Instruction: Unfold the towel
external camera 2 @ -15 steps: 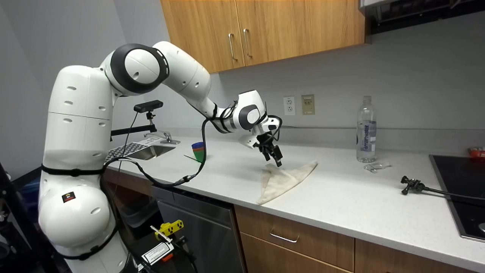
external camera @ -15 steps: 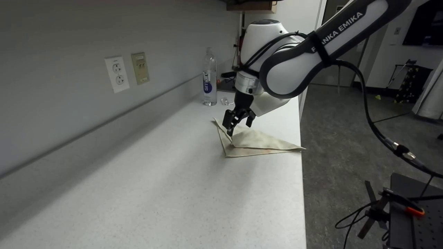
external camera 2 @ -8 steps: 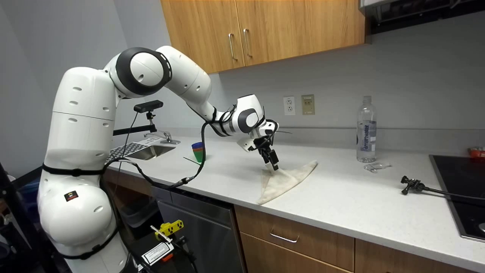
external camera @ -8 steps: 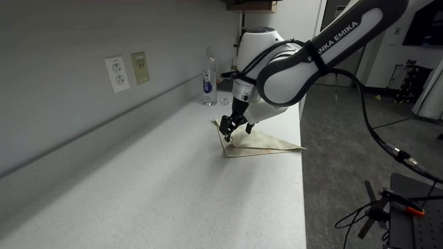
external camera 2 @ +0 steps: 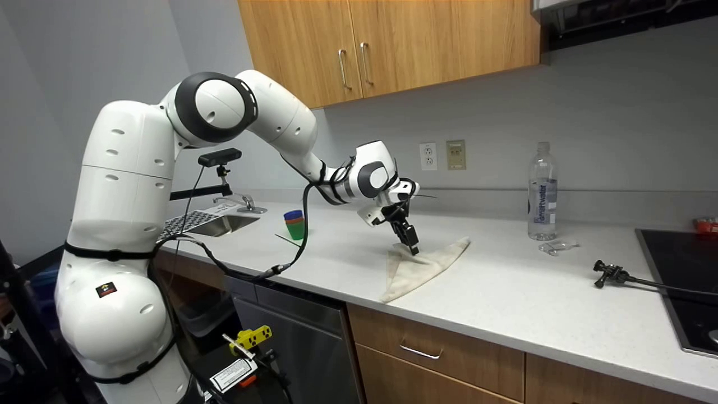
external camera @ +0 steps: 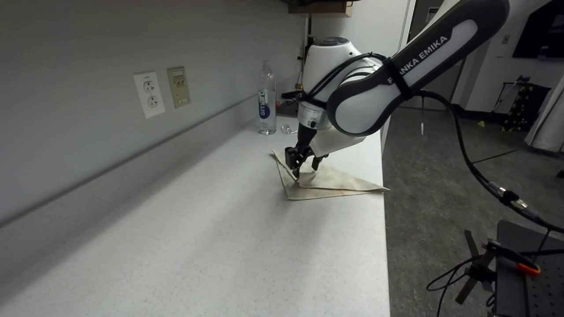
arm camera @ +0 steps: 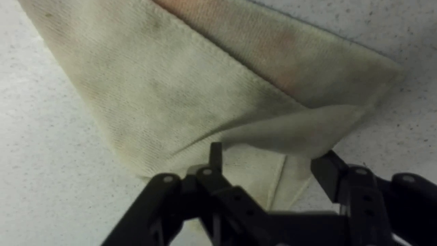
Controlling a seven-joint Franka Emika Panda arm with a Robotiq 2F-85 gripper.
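The cream towel (external camera: 341, 178) lies folded over itself on the white counter, its top layer a little short of the lower layer's edge. It also shows in an exterior view (external camera 2: 418, 276) and in the wrist view (arm camera: 184, 75), with faint orange stains. My gripper (external camera: 306, 170) is open, fingers pointing down at the towel's wall-side part; it also shows in an exterior view (external camera 2: 413, 250). In the wrist view the gripper (arm camera: 268, 155) has its fingers wide apart. A raised wrinkle of the top layer runs between the fingertips. Whether both tips touch the cloth is hard to tell.
A water bottle (external camera 2: 542, 196) stands near the wall, with a small clear plastic item (external camera 2: 557, 247) beside it. Stacked coloured cups (external camera 2: 294, 224) and a sink (external camera 2: 223, 225) are farther along. A black mount (external camera 2: 614, 275) lies by the cooktop (external camera 2: 687, 280).
My gripper has come down onto the towel and then shifted slightly along it. The top layer has moved a little and a wrinkle has risen at the fingers. The fingers remain open.
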